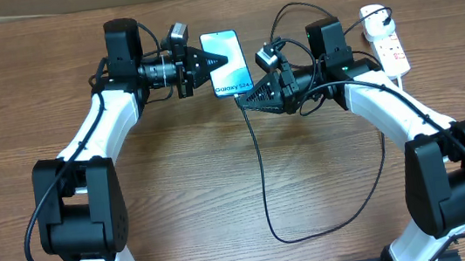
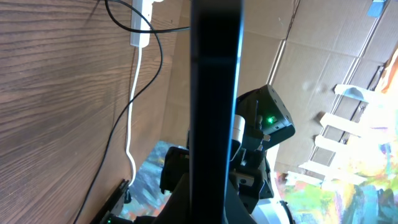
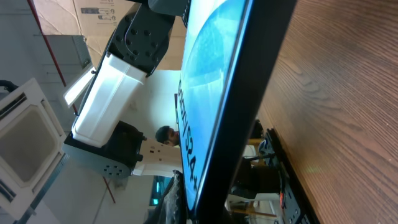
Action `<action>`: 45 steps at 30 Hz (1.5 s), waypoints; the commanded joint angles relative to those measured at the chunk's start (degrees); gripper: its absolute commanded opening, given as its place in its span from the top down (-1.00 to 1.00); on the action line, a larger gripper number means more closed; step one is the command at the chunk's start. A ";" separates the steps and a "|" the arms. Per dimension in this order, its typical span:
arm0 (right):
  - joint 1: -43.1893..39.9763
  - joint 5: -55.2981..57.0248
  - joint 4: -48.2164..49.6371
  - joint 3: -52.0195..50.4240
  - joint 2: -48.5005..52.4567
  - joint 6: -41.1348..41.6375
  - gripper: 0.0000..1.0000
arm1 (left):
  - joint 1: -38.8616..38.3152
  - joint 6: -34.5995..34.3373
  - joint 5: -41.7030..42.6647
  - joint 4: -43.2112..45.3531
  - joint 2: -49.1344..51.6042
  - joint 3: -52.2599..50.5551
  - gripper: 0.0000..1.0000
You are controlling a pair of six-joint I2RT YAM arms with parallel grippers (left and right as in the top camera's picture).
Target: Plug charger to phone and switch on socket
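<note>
Overall, the wood-grain table (image 1: 220, 176) lies beneath everything in view. The left arm (image 1: 99, 119), white-shelled with black joints, rises from the near edge and bends inward, its wrist lying level and pointing right. The right arm (image 1: 388, 104) mirrors it, its wrist angled down and to the left. The phone (image 1: 226, 61), a slim black-edged rectangle with a bright blue screen, is held up at the far centre between the two wrists. It fills the left wrist view as a dark edge-on bar (image 2: 214, 93) and the right wrist view as a tilted glossy screen (image 3: 211, 81). The socket (image 1: 388, 42), a white elongated strip with red marks, lies at the far right with a white cord (image 2: 130, 112) trailing from it. The charger (image 1: 263, 171), a thin black cable, runs from the middle of the phone's near edge toward the near edge, then loops right. The left gripper (image 1: 218, 62) is pressed together, its tip over the middle of the phone's screen. The right gripper (image 1: 257, 95) is likewise pressed together at the middle of the phone's near edge. The left pinches the phone; whether the right pinches anything cannot be told.
</note>
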 commanded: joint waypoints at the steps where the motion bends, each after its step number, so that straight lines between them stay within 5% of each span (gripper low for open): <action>1: -0.44 -0.02 0.28 1.25 -1.44 0.04 0.93 | 0.00 1.77 3.08 0.61 -0.70 0.92 0.92; 45: -0.42 2.56 1.75 1.25 -1.44 6.03 0.93 | -1.66 4.35 3.26 0.59 -0.70 0.92 0.92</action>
